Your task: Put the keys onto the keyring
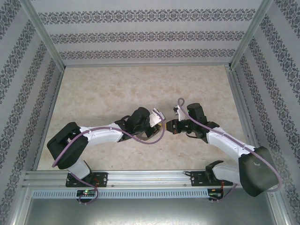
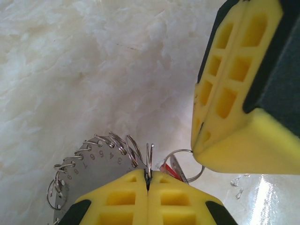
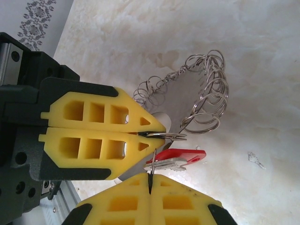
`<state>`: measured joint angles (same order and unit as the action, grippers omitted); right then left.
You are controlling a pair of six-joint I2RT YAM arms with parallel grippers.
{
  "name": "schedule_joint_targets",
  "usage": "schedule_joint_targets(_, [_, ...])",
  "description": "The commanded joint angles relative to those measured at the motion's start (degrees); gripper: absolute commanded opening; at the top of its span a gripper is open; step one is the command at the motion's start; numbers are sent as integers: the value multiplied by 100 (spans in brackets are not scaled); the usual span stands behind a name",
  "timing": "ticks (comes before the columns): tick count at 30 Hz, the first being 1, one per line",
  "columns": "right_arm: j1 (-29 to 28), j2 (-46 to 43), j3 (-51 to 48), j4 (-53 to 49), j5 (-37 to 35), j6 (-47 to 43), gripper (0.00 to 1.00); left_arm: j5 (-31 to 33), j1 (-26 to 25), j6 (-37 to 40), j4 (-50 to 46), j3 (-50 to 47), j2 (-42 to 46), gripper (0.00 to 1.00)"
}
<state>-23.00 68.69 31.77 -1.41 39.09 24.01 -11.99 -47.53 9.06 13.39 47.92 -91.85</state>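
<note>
Here the red key (image 3: 185, 154) lies just ahead of the right gripper (image 3: 150, 180), off its fingertips and a little to one side, its long axis running crosswise to the fingers with the head pointing toward the left arm. The right gripper is clenched on a thin wire loop (image 3: 153, 161) that carries the key. The left gripper (image 3: 157, 132) reaches in from the side, its jaws pressed together on one fringe ring (image 3: 168, 136) of the keyring (image 3: 187, 101). The hoop hangs beyond that tip, above the tabletop (image 3: 262, 70). The coming move turns on one gap: the held fringe ring sits just past the key's loop, nearly touching it. Whether the two are already linked I cannot tell. The right arm is nearer the key, the left nearer the hoop. By count: one red key, one silver key, one large hoop, two grippers, and small split rings (image 3: 213, 89) fringing the hoop, too crowded to number, likely a dozen or more.
</note>
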Motion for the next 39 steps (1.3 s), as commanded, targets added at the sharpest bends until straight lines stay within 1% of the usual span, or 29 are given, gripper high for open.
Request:
schedule_joint_targets(1, [-3,81,182,149,67,-98,0,-137,42,149,329,16,166,0])
schedule_joint_targets(10, [89,266,259,205,63,-131,0,-158,42,158,307,19,167,0])
schedule_joint_targets(16, [212,142,148,247,123,-49,0,-157,42,140,323,15,155,0])
schedule_joint_targets(23, [536,-57,-36,255,487,-32,0,-111,42,131,230,81,138,0])
schedule_joint_targets(30, [844,4,-46,457,1049,136,0,-101,41,96,190,138,106,0])
schedule_joint_targets(39, [991,218,96,528,1203,761,0,-68,42,96,181,170,99,0])
